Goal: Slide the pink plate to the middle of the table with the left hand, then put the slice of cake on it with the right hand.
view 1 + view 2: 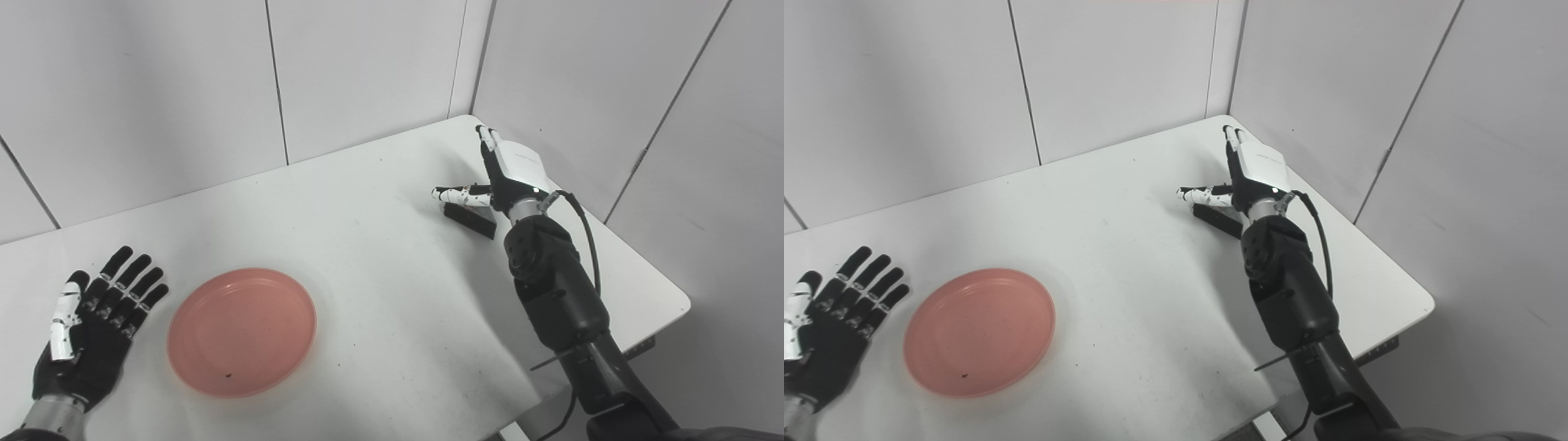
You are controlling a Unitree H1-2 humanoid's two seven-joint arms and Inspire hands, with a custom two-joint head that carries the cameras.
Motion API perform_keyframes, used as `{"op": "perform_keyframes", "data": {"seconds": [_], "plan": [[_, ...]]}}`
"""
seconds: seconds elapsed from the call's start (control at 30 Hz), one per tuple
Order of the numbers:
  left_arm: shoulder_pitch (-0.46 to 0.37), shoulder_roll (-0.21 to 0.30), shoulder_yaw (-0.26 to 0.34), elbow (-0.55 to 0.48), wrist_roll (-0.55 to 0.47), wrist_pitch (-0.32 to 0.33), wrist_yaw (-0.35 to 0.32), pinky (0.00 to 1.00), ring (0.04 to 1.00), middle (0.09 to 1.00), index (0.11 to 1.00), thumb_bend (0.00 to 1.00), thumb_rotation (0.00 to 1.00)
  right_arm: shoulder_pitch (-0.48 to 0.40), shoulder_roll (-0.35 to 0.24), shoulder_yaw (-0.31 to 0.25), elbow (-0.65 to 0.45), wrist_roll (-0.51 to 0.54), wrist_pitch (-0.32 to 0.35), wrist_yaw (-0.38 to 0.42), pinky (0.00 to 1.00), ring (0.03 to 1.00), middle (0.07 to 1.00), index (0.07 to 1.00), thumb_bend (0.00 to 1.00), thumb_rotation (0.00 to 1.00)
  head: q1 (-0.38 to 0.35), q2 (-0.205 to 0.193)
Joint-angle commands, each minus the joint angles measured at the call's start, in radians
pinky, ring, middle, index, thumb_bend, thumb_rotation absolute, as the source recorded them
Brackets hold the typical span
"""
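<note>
Lying flat on the worktop [380,257], palm up with fingers spread and holding nothing, the left hand [92,324] sits just beside the plate's [242,331] left rim without touching it. Well right of the plate and farther back, the right hand [502,177] stands edge-on, fingers straight, thumb stretched over the dark cake [470,220]; it is not yet gripping the cake.

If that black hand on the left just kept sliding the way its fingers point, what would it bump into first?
Probably nothing on the table. The left hand lies open, its fingers aimed up and rightward, a line that seems to pass beside the pink plate. Bare table follows, then likely the back wall; depth is uncertain.
</note>
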Motion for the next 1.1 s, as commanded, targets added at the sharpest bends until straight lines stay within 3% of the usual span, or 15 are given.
{"op": "perform_keyframes", "data": {"seconds": [0.0, 0.27, 0.63, 1.07], "plan": [[0.052, 0.021, -0.001, 0.049, 0.021, 0.057, 0.027, 0.87, 0.875, 0.880, 0.868, 0.42, 1.00, -0.044, -0.029, 0.001, -0.008, -0.019, 0.002, -0.011, 0.60, 0.856, 0.983, 0.979, 0.97, 0.63, 0.001, 0.005], [0.059, 0.029, -0.012, 0.034, 0.018, 0.055, 0.028, 0.87, 0.877, 0.883, 0.871, 0.42, 1.00, -0.051, -0.023, 0.012, 0.017, -0.018, 0.003, -0.003, 0.62, 0.887, 0.983, 0.979, 0.95, 0.63, 0.001, 0.010], [0.076, 0.033, -0.029, -0.015, 0.016, 0.075, 0.041, 0.87, 0.878, 0.887, 0.876, 0.42, 1.00, -0.062, -0.011, -0.001, 0.039, -0.043, 0.003, 0.068, 0.65, 0.889, 0.994, 0.972, 0.94, 0.59, 0.003, 0.017], [0.080, 0.034, -0.027, -0.024, 0.011, 0.085, 0.044, 0.88, 0.879, 0.887, 0.878, 0.42, 1.00, -0.081, 0.005, -0.033, 0.063, -0.084, 0.003, 0.156, 0.75, 0.925, 0.998, 0.951, 0.88, 0.47, 0.005, 0.019]]}}
